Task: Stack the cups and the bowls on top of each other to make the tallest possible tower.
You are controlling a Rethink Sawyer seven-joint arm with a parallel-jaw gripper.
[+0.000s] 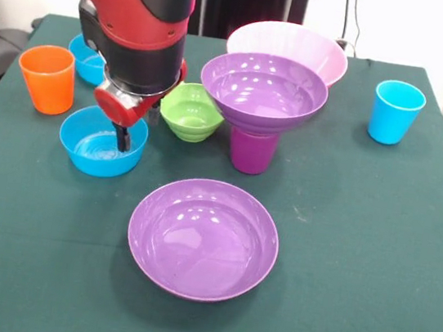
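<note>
One green tablecloth (pixel 357 259) (white wall (pixel 438 31) behind).

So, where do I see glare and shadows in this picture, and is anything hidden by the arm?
Front view: white glare spots lie on the purple bowl in front and on the purple bowl on the purple cup; soft shadows fall below the bowls on the green cloth; the arm hides part of the far blue bowl; the claw hangs over the near blue bowl.

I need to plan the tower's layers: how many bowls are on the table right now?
6 visible: pink bowl at the far edge, purple bowl atop the purple cup, purple bowl nearest, green bowl mid-table, blue bowl under the gripper, blue bowl partly behind the arm.
</note>
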